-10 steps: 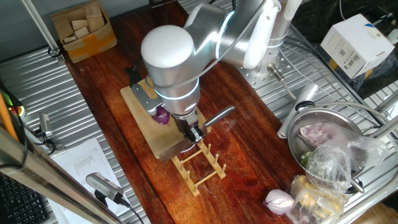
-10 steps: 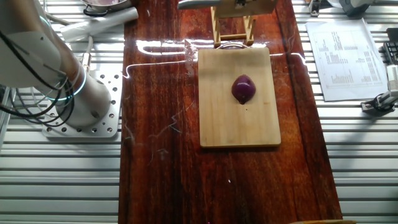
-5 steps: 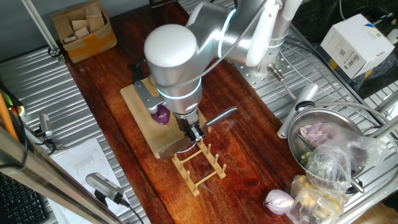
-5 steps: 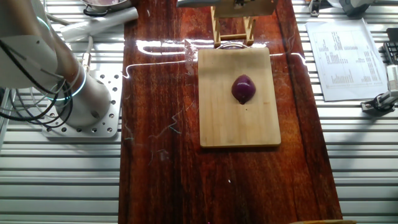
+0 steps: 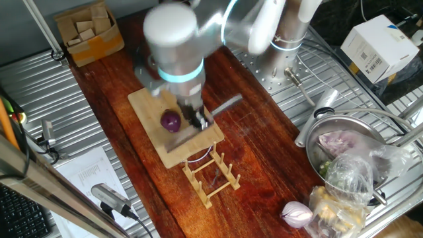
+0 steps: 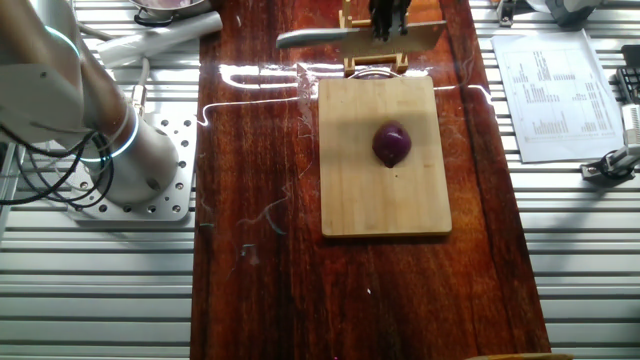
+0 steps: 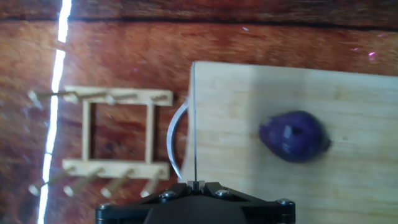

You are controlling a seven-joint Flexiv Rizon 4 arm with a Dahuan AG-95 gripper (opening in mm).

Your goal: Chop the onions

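We see a dark purple onion (image 6: 392,144) resting on the wooden cutting board (image 6: 383,205). Above the board's far edge, our gripper (image 6: 388,15) holds a knife (image 6: 345,38) near the wooden rack (image 6: 373,62).

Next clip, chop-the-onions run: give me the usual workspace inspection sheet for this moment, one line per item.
Surface: dark wooden table flanked by ribbed metal.
Job's things: purple onion whole on the cutting board; knife lifted, blade edge over the board's end, short of the onion.
Clutter: wooden rack, pale onion, metal bowl of produce, paper sheet, cardboard box.
Grippers: gripper shut on knife.
Cables: black bundle at the arm base.
Surroundings: white carton.
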